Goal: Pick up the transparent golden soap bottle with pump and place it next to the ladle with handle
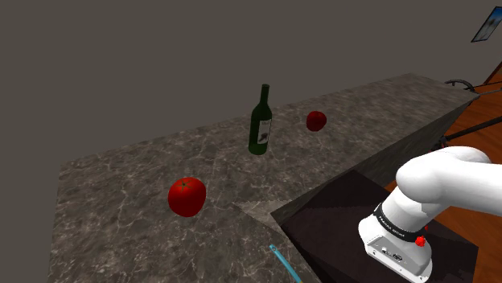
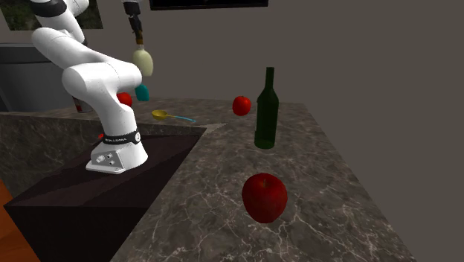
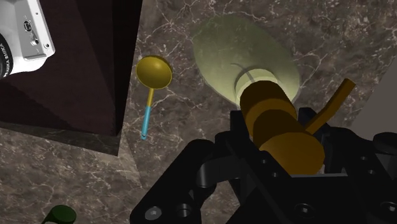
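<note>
A dark-veined marble counter [image 1: 121, 185] is seen wrapped around the dark stand [image 2: 82, 201], on which the white arm's base [image 2: 115, 152] is fixed. On the open stretch of counter a red apple [image 2: 264, 197] is set nearest the second exterior camera. A dark green wine bottle [image 2: 267, 110] is stood upright behind it, and a second red fruit [image 2: 241, 105] is found farther back (too small to be named more closely). A teal object [image 2: 141, 92] and another red thing [image 2: 124, 98] are glimpsed behind the arm, partly hidden by it. The ladle [image 3: 154, 71] — golden bowl, thin blue handle — is laid flat on the counter just beside the stand's corner, well apart from the wine bottle and the apple. The soap bottle [image 3: 245, 60] is held off the counter, hung pump-up beneath the gripper [image 2: 136, 30], whose black fingers [image 3: 213, 162] are clamped around its pump [image 3: 280, 124]. Its body is shown as a pale yellowish oval, faintly see-through, while the pump head and its angled spout are drawn in a deeper, opaque gold. In the wrist view the body is seen over bare marble — near the ladle's bowl, not touching it.
</note>
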